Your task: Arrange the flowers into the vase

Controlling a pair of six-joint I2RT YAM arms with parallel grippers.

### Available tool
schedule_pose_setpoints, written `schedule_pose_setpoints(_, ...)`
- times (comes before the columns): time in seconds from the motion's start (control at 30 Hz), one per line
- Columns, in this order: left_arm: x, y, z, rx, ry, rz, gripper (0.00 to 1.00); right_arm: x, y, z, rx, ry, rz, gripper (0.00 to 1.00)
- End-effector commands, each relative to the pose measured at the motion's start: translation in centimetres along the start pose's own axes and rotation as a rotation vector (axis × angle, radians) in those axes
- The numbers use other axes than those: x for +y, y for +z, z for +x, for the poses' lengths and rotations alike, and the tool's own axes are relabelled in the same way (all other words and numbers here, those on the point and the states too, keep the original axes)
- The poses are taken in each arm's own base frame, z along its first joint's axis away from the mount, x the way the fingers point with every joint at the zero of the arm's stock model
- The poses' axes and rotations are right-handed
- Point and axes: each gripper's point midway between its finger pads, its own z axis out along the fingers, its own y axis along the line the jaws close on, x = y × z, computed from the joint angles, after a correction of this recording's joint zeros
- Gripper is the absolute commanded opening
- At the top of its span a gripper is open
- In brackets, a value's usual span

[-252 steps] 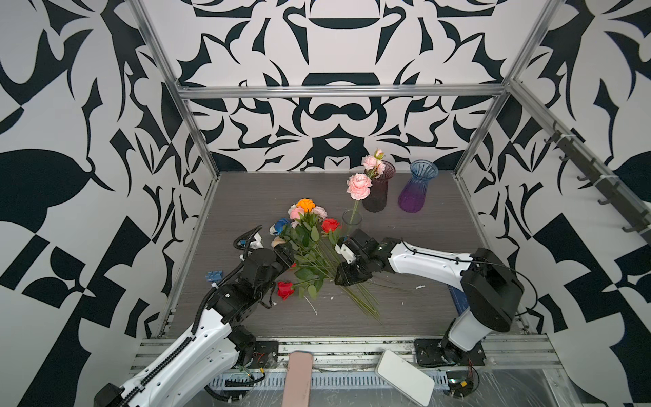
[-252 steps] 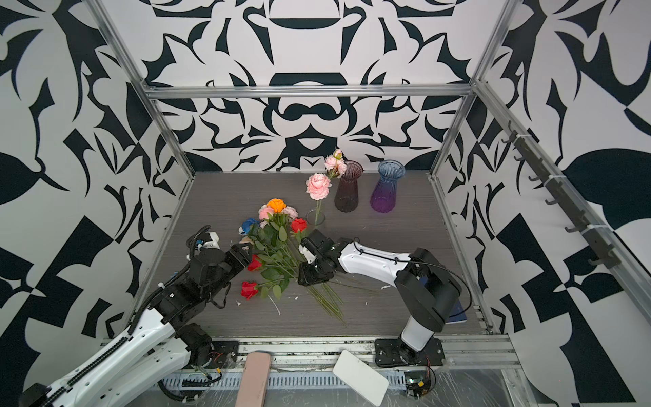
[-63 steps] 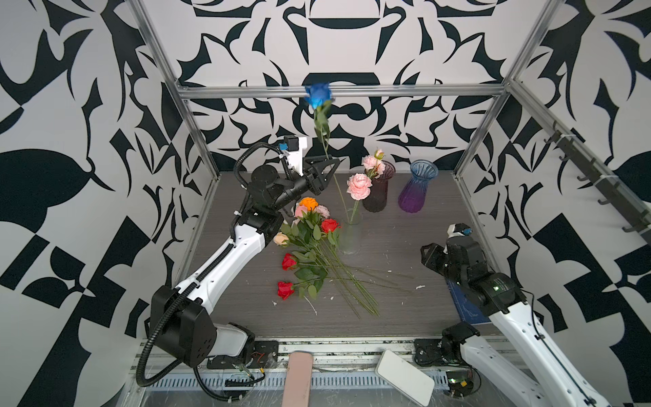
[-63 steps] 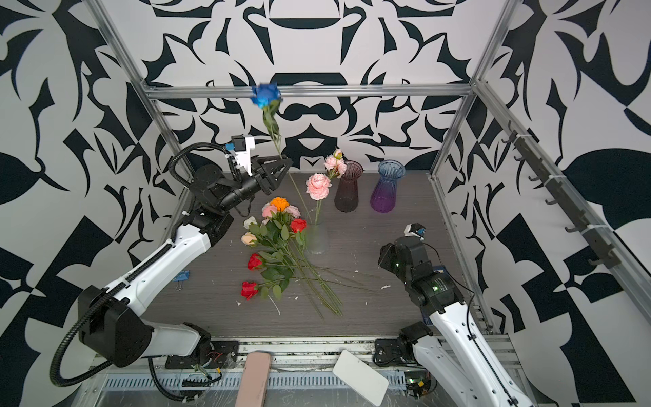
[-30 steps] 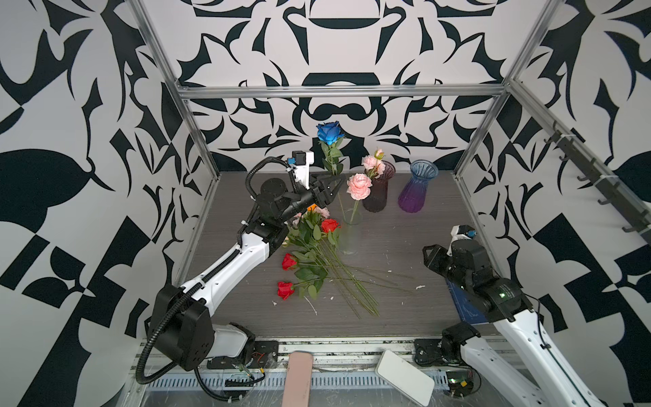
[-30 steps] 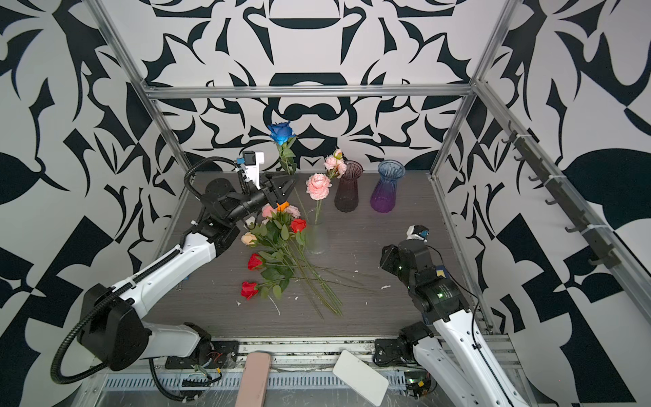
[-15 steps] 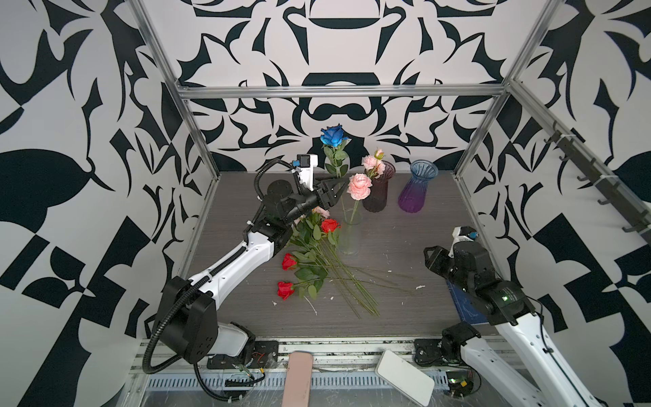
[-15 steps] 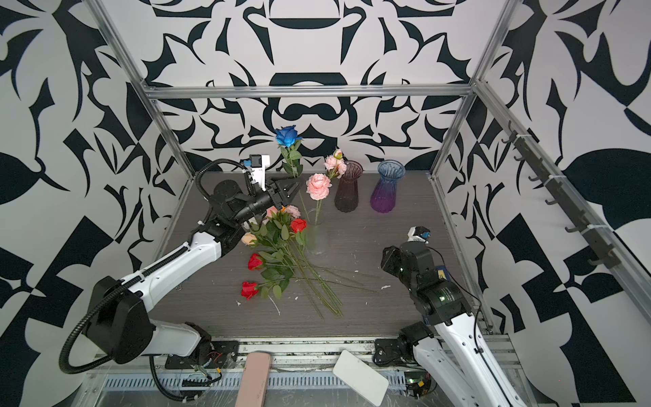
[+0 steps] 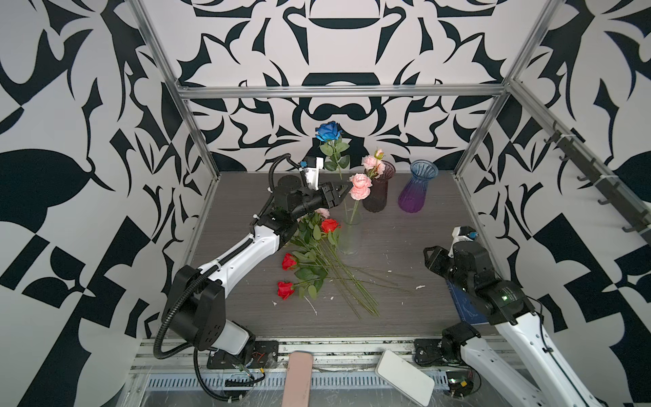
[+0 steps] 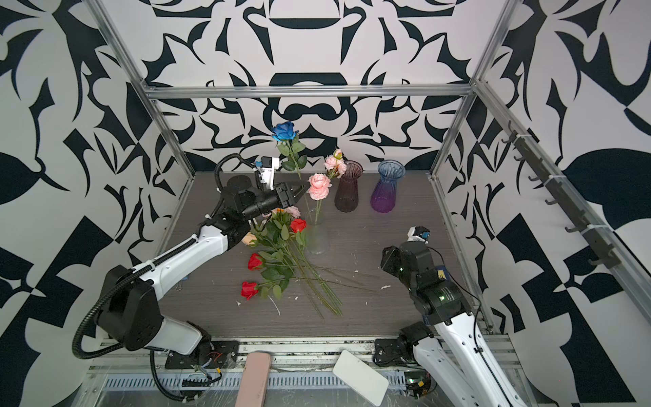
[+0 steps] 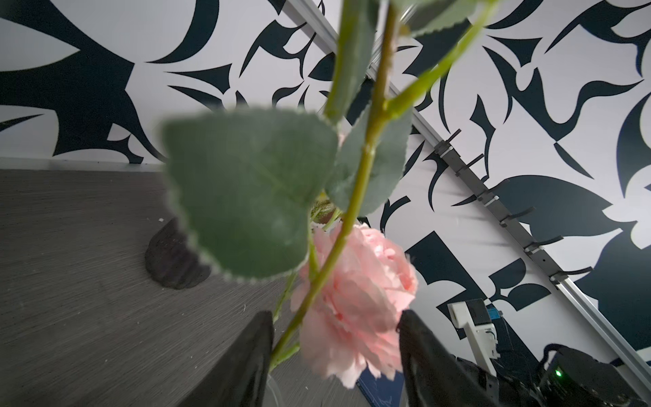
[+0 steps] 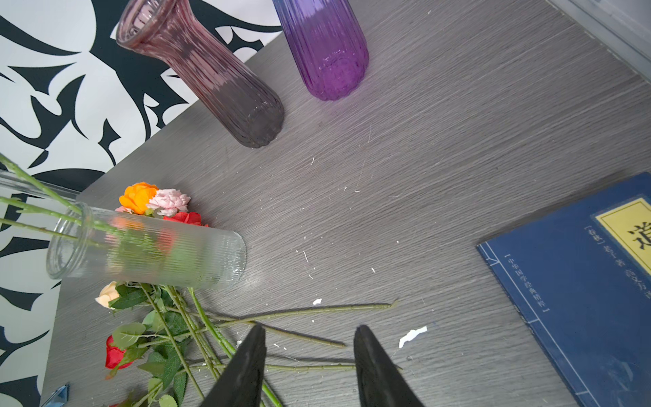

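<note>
step: blue rose (image 9: 328, 131) drop-off | loose roses (image 9: 310, 273) lay piled on counter (image 9: 405, 246) | left gripper (image 9: 343, 193) was released, jaws parted around the blue rose's stem, which stood in clear vase (image 9: 349, 241) beside pink rose (image 9: 360, 186) | right gripper (image 12: 310, 363) hung released, empty | next, likely: withdraw clear of leaves (image 9: 333, 156), fetch another stem

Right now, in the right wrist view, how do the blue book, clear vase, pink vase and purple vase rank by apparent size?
1. blue book, partly cut off by the frame
2. clear vase and pink vase: about alike, so not ranked
3. purple vase, its top out of frame
</note>
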Motion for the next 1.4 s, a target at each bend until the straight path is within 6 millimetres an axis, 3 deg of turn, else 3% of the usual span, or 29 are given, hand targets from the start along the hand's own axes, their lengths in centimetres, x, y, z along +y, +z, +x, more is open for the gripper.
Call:
schedule_pose_setpoints(0.0, -0.9, 0.4, 0.0, 0.057, -0.022, 0.005, 0.61, 1.2, -0.5, -1.3, -0.028, -0.002, -0.031, 0.45)
schedule_pose_setpoints(0.17, 0.1, -0.3, -0.5, 0.101, 0.003, -0.114, 0.63, 1.6, 0.0, -1.4, -0.02, -0.009, -0.038, 0.45)
schedule_pose_setpoints(0.5, 1.8, -4.6, -2.7, -0.017, 0.022, -0.197, 0.65, 2.2, 1.2, -1.3, -0.002, -0.011, -0.048, 0.45)
schedule_pose_setpoints(0.63, 4.3, -6.7, -2.4, -0.059, -0.006, -0.307, 0.64, 2.2, 1.6, -1.1, 0.006, -0.014, -0.048, 0.45)
schedule_pose_setpoints(0.73, 7.5, -8.6, -1.2, -0.063, -0.114, -0.42, 0.64, 2.5, 2.2, -0.4, 0.038, -0.024, -0.066, 0.46)
schedule_pose_setpoints(0.83, 11.0, -10.5, 0.6, -0.061, -0.249, -0.514, 0.63, 4.2, 3.8, 2.0, 0.163, -0.052, -0.161, 0.47)
schedule_pose_setpoints(0.87, 11.4, -11.1, 0.7, -0.074, -0.272, -0.524, 0.63, 4.4, 4.5, 2.9, 0.218, -0.056, -0.173, 0.47)
schedule_pose_setpoints(1.1, 13.0, -13.9, 3.2, -0.129, -0.362, -0.592, 0.63, 6.0, 8.1, 12.0, 0.667, -0.026, -0.272, 0.42)
schedule_pose_setpoints(1.37, 14.0, -16.8, 6.3, -0.172, -0.429, -0.657, 0.63, 10.6, 8.5, 17.9, 0.876, -0.232, -0.308, 0.39)
